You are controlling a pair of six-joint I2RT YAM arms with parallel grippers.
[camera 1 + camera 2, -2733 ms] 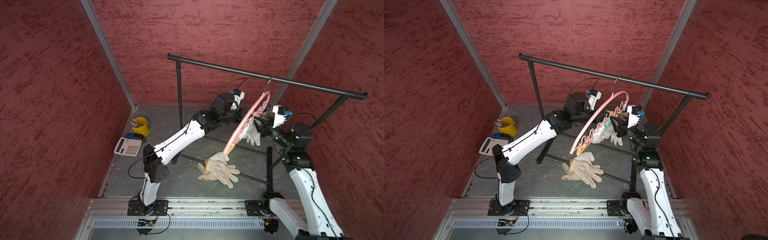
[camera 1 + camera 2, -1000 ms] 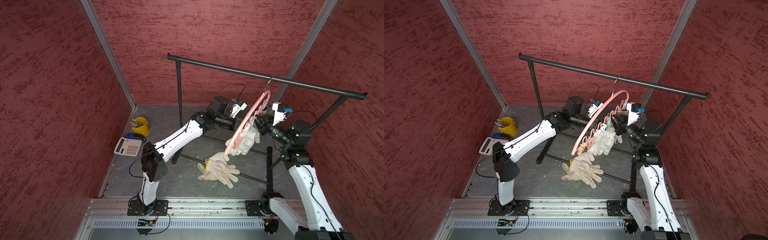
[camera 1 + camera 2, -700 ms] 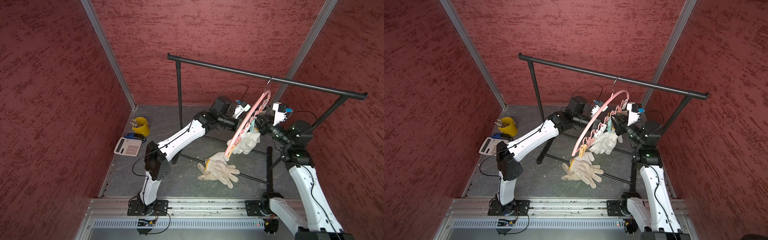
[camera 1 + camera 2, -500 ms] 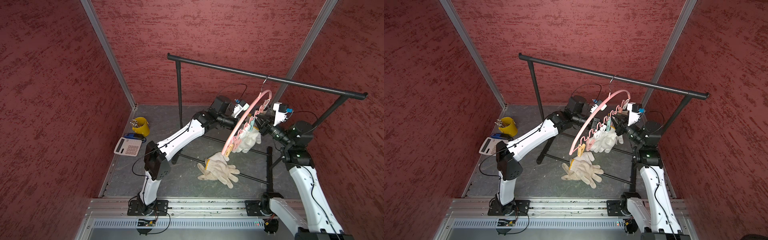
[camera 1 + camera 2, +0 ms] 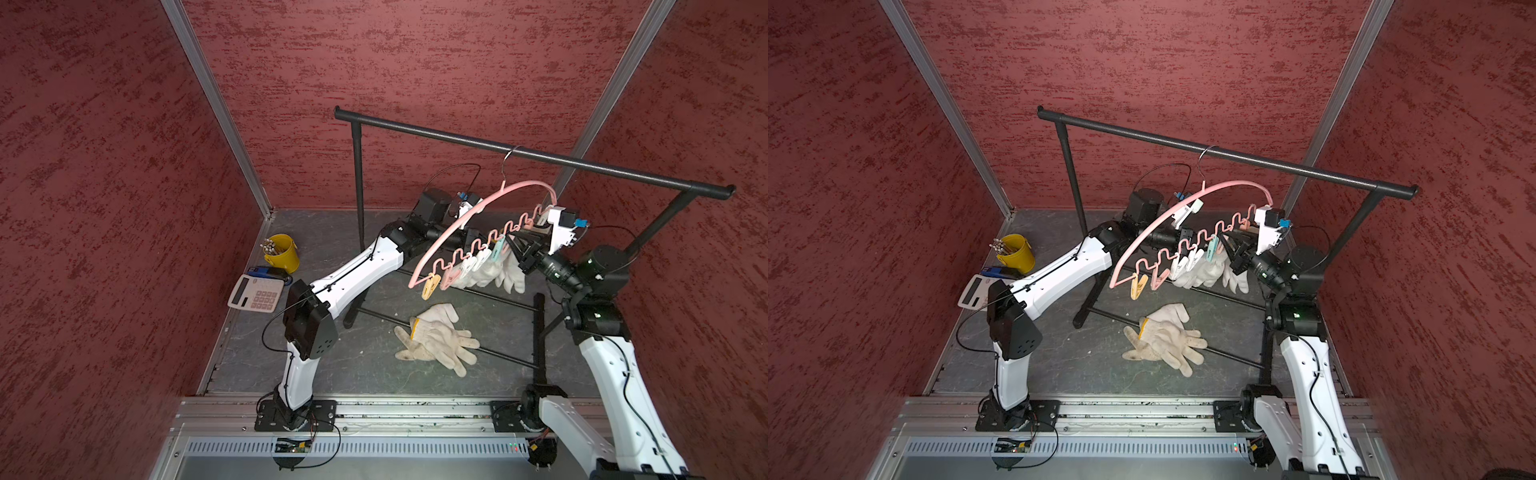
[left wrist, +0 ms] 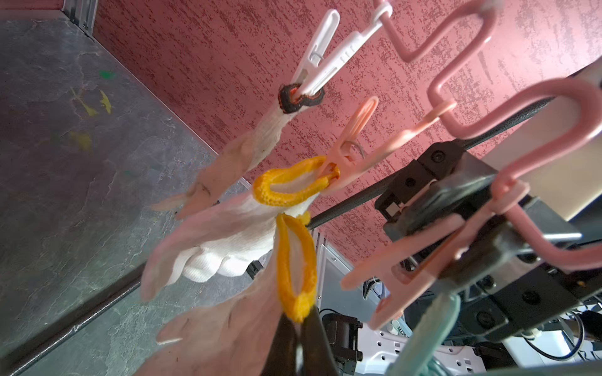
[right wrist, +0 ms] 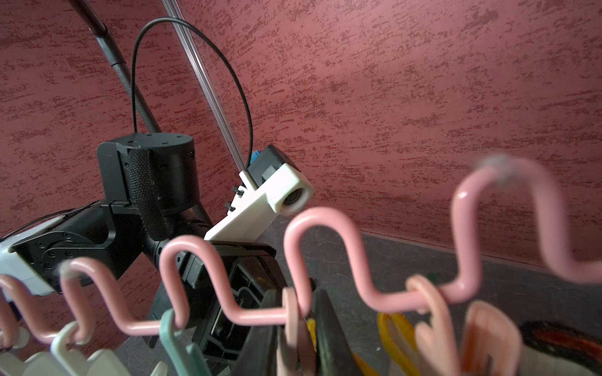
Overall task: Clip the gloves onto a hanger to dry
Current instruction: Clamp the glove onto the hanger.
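The pink hanger (image 5: 525, 183) (image 5: 1225, 185) hangs by its hook from the black rack. Two gloves (image 5: 486, 270) (image 5: 1204, 270) hang from its pins: in the left wrist view a white pin holds a dark-cuffed glove (image 6: 260, 143) and a pink pin holds a yellow-cuffed one (image 6: 228, 234). My left gripper (image 6: 298, 328) is shut on the yellow cuff of a third glove (image 6: 294, 260), held up beside them. My right gripper (image 7: 294, 325) (image 5: 509, 245) is shut on a pink clothespin (image 7: 293, 312), whose tips (image 6: 374, 293) gape. More gloves (image 5: 436, 340) (image 5: 1163, 338) lie on the floor.
The black rack's top bar (image 5: 519, 151) (image 5: 1183, 145) crosses above both arms, and its base rods (image 5: 498, 357) run under the floor gloves. A yellow cup of sticks (image 5: 282, 253) and a calculator (image 5: 255, 293) sit at the far left by the wall.
The hanger has swung round from nearly edge-on to show its wavy bar and pins. Both grippers stayed at it, the left arm shifting slightly with its glove.
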